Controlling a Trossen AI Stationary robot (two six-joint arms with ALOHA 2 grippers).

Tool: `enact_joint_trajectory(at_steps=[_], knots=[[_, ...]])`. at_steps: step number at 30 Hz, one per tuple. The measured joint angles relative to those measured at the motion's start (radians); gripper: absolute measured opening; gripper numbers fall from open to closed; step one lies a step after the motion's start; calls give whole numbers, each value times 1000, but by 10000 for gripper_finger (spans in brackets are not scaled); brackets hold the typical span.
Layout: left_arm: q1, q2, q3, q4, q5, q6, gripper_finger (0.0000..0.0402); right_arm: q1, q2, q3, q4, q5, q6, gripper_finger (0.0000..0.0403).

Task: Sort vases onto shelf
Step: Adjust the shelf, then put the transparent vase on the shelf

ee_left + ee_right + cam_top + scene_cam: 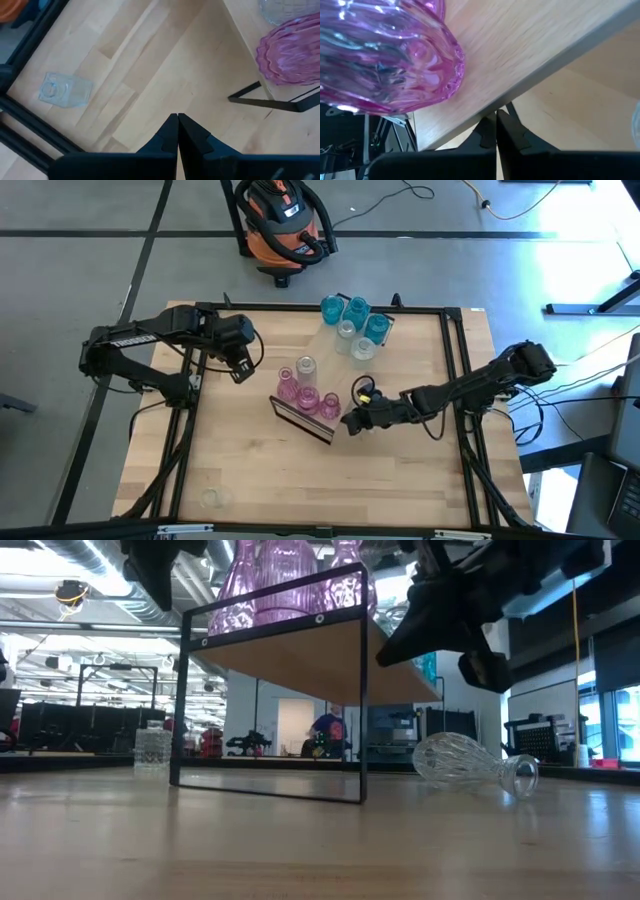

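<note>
The shelf (330,372) stands slantwise at mid-table, a light board raised on a black frame (270,690). Pink vases (308,400) stand at its near end, clear ones (305,367) behind them and teal ones (355,310) at the far end. One clear vase (470,762) lies on its side on the table, right of the shelf. My right gripper (350,425) is shut at the shelf's near right edge, beside a pink vase (385,55). My left gripper (240,372) hovers shut over bare table, left of the shelf. My right gripper's shut fingertips (490,127) stand right at the shelf board's long edge (520,92), coming slanting down from the table's right. Whether they touch the edge I cannot tell. My left gripper touches nothing.
A small clear glass (65,90) stands on the table near the front left corner (210,498). The table's black frame (455,360) runs along its sides. An orange shop vacuum (280,225) sits on the floor beyond the far edge.
</note>
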Motion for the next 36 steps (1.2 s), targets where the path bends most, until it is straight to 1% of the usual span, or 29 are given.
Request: enact_joint_trajectory(at_steps=[7,9,11,12,15,18,21,24,27,29,32,36], knots=[[0,1,0,-18,-15,-3,0,-6,-3,0,-12,-5,-21,0],[0,1,0,-40,-20,-3,0,12,-14,0,-18,-4,-25,0],[0,1,0,-58,-26,-4,0,43,-43,0,-43,27,-28,4],[0,0,0,-60,-28,-5,0,61,-65,1,-72,39,-24,7],[0,-5,0,-60,-41,-8,0,126,-131,1,-237,76,17,26],[0,-9,0,-57,-59,-14,0,202,-202,0,-413,131,107,62],[0,-9,0,-32,-87,-14,0,270,-231,0,-525,196,197,118],[1,-9,0,4,-97,-3,0,298,-213,0,-531,219,226,182],[2,-9,0,39,-98,1,0,294,-173,0,-542,212,228,243],[2,-9,0,49,-98,2,0,285,-148,0,-555,211,229,277],[2,-9,0,49,-98,2,0,265,-109,0,-577,174,227,310],[2,-9,0,49,-96,2,0,235,-55,0,-578,159,204,322]])
